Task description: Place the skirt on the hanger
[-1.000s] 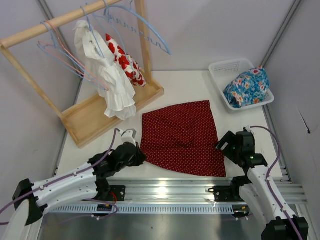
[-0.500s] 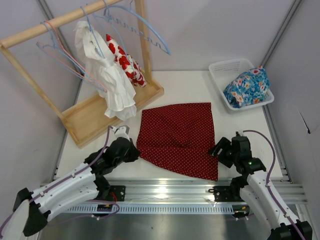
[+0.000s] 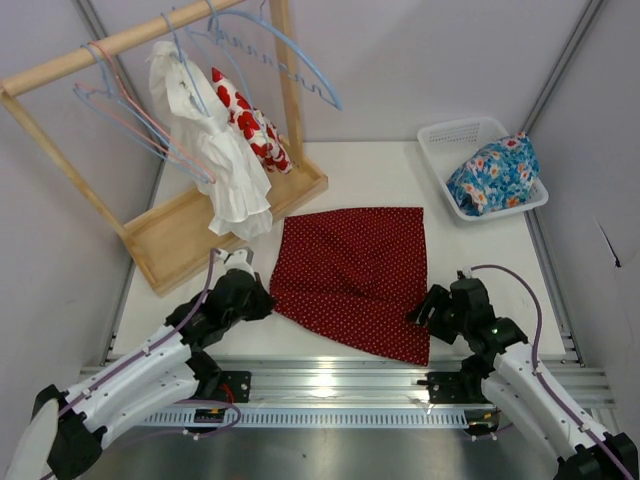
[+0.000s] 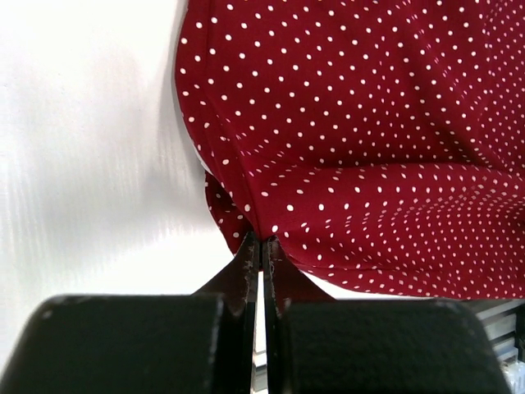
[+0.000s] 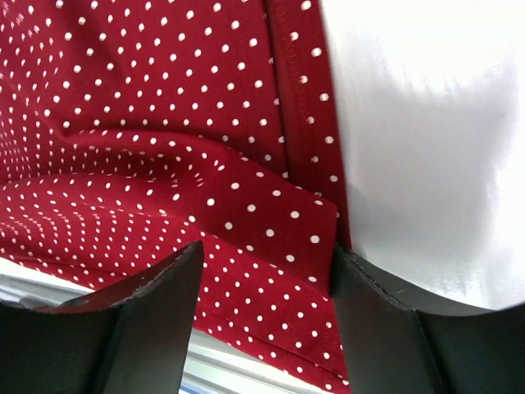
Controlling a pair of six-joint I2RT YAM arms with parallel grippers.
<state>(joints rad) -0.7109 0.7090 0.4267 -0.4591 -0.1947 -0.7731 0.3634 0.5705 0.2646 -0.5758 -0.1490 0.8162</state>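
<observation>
Jaws of left gripper (image 4: 261,248) pinching skirt (image 3: 350,272), right gripper (image 5: 264,264) straddling edge, basket (image 3: 462,124)

Heads up, the dark red polka-dot fabric skirt (image 4: 369,164) runs off the right edge in the left wrist view; from above, the left gripper (image 3: 265,298) covers its pinched corner.

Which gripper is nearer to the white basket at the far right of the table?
Right. The right gripper sits at the near right corner of the skirt, on the same side as the basket. The left gripper, jaws shut on the skirt's left edge, is farther away.
</observation>
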